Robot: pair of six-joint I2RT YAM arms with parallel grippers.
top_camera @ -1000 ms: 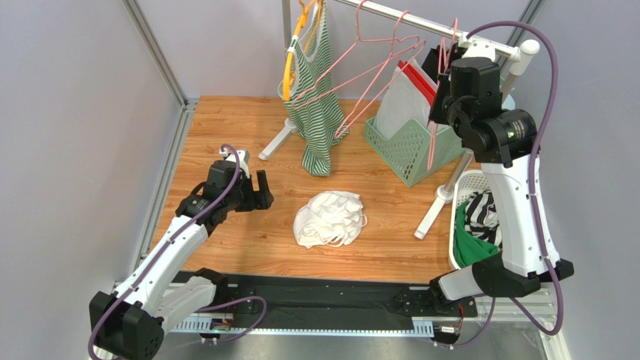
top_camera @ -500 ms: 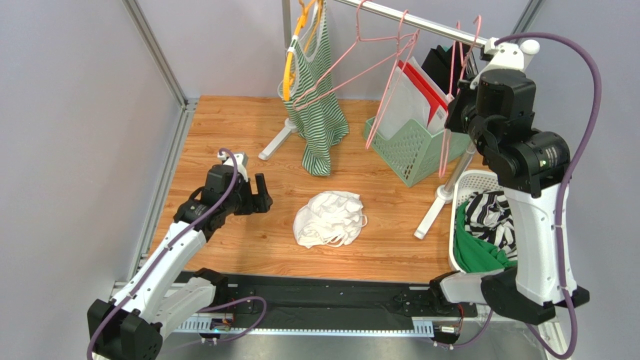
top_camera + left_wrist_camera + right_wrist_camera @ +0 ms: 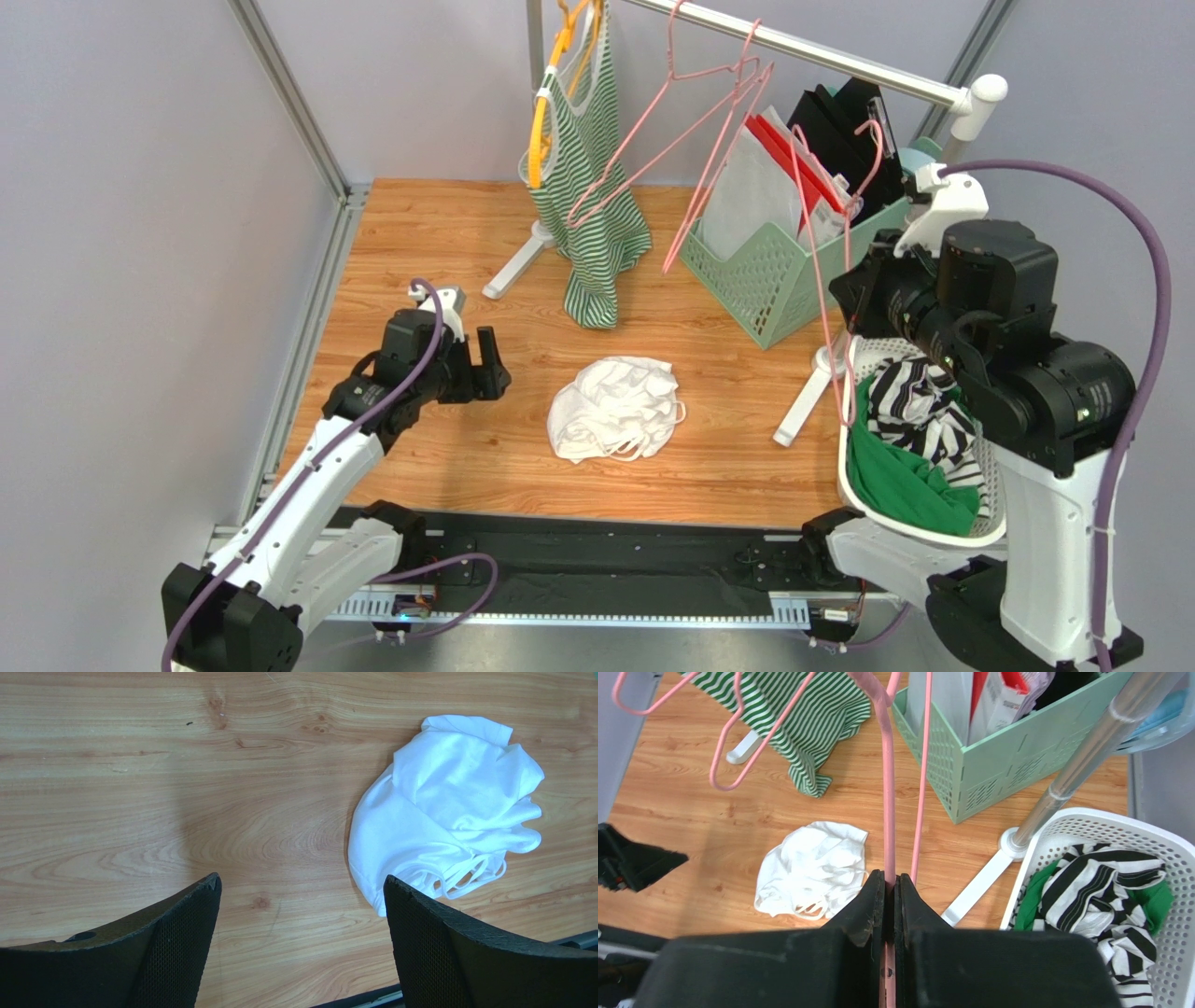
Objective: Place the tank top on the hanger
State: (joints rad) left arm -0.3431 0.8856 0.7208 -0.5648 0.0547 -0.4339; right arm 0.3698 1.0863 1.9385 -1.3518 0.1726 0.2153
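The right wrist camera showed what the overhead view could not: the right gripper (image 3: 890, 882), its fingers pressed together on the wire of the pink hanger (image 3: 887, 777), holding it below the clothes rail (image 3: 828, 56). The left wrist camera looked straight down between the spread fingers of the left gripper (image 3: 302, 945), which hovered over bare boards holding nothing, with the white tank top (image 3: 442, 812) lying crumpled just to its right. Only the overhead view took in the whole scene. The tank top lay near the middle of the wood-grain table (image 3: 421, 238), apart from both arms. A green-striped top (image 3: 596, 182) and other pink hangers (image 3: 724, 140) hung on the rail. A mint-green crate (image 3: 765, 294) stood behind, a white laundry basket (image 3: 926, 529) of clothes sat at the right edge, and pale grey walls enclosed the table.
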